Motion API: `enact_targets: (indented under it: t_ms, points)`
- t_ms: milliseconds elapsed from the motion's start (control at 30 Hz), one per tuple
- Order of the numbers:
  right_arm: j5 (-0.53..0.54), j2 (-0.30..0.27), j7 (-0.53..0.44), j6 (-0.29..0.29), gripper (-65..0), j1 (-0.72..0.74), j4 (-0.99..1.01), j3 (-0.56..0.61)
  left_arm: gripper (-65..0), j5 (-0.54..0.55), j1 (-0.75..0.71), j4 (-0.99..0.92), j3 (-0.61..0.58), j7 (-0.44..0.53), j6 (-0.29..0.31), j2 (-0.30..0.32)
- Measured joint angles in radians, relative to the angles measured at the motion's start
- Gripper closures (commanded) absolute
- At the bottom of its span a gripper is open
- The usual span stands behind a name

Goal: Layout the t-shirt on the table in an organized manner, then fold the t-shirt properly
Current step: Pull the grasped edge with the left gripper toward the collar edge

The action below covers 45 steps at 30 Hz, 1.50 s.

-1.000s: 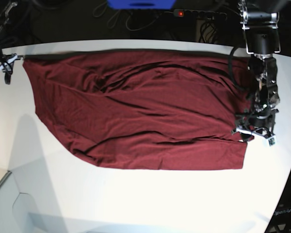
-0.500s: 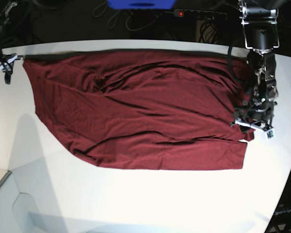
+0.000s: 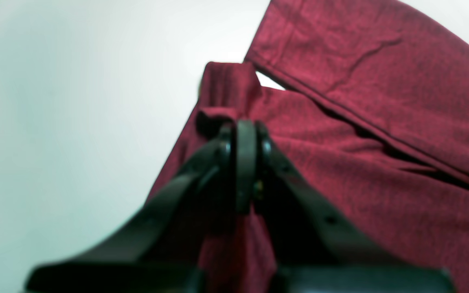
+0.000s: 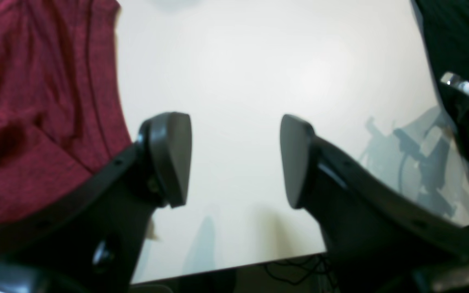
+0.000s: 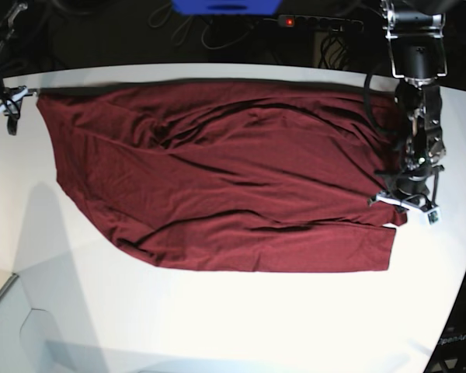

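1. At the far left of the base view, the right gripper (image 5: 0,105) is hovering just off the t-shirt's (image 5: 217,171) upper left corner, near the table's (image 5: 241,318) back edge. In its wrist view the jaws are standing wide apart over bare white tabletop and holding nothing, with maroon cloth lying just left of the left finger (image 4: 169,156).

2. Spreading across the middle of the table, the dark maroon t-shirt is lying mostly flat but rumpled, with long creases running through it. Its top edge is sitting along the table's back edge, and its lower left edge is slanting down toward a straight bottom hem.

3. At the t-shirt's right edge, the left gripper (image 5: 408,203) is reaching down onto the cloth. The wrist view is showing its jaws pressed together, pinching a small raised fold of the fabric (image 3: 226,91) at the edge, with white table just left of it.
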State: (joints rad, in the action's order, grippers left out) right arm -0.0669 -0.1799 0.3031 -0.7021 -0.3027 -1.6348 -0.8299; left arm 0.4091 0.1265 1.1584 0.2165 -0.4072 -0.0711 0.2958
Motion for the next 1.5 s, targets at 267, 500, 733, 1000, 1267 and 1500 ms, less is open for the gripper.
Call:
enact_targets:
  t_ms: [267,500,733,1000,1267,1500]
  points:
    - [0.0,0.0,0.0,0.0,-34.4,0.0,0.0,0.0,0.0,0.003,-0.014,0.215,0.003,-0.001,0.003,0.0]
    - [0.0,0.0,0.0,0.0,-34.4,0.0,0.0,0.0,0.0,-0.001,-0.103,0.337,-0.008,-0.003,0.002,0.0]
    - [0.0,0.0,0.0,0.0,-34.4,0.001,0.0,-0.003,0.0,0.001,-0.257,0.377,-0.028,-0.004,0.004,0.001]
    - [-0.001,0.008,0.0,0.0,-34.4,0.003,0.0,-0.003,-0.2,0.002,-0.329,0.366,0.002,-0.006,0.004,0.003]
    - [0.0,0.011,0.0,0.0,-34.4,0.003,0.0,-0.001,-30.8,0.007,-0.349,0.385,0.024,-0.006,0.003,0.003]
    - [-0.003,0.011,0.0,0.0,-34.4,0.003,0.0,-0.001,-42.6,0.009,-0.447,0.496,0.042,-0.006,0.013,0.004]
